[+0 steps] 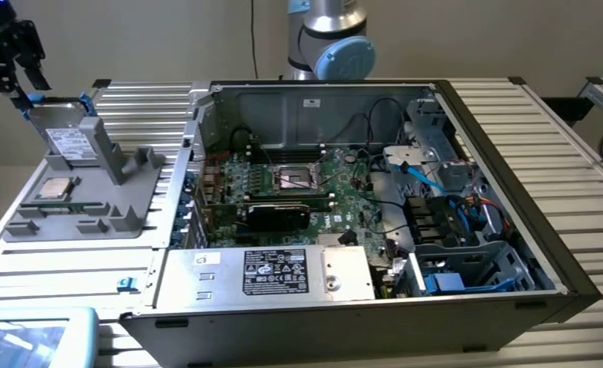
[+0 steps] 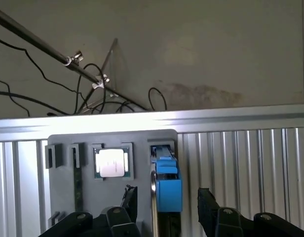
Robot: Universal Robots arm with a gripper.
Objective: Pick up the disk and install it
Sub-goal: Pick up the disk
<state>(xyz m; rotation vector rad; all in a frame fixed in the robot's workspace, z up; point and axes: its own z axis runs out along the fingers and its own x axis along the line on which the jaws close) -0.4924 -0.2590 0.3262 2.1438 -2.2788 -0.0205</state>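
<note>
Disk stands edge-up just under the spread jaws; rigid, weighty, probably fragile, best clamped across its blue carrier.

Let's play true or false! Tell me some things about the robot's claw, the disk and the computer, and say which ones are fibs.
1. The disk stands upright in the grey holder. True.
2. The gripper is lifting the disk in the air. False: it is open, with one finger on each side of the disk's blue frame.
3. The computer case is open. True.
4. The square chip sits inside the computer. False: it lies on the grey holder.
</note>
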